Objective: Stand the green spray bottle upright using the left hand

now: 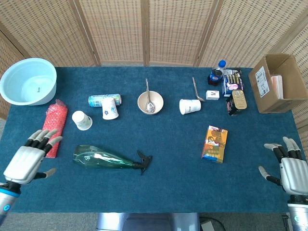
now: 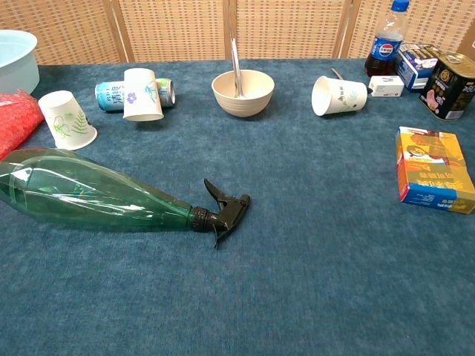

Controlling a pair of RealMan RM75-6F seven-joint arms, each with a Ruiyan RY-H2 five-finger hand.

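Green spray bottle is lying on its side near the front left part of the blue table. Left hand is hovering just beside its fat end, fingers spread, holding nothing. Right hand is waiting spread at the front right corner.

Staged test room, wicker screens, blue-clothed table

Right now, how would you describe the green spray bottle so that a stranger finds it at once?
On the blue table, look at the near left part, in front of the two upturned paper cups. The green spray bottle lies on its side there, black trigger head pointing right. It is the only clear green thing, long and tapered, beside the red roll.
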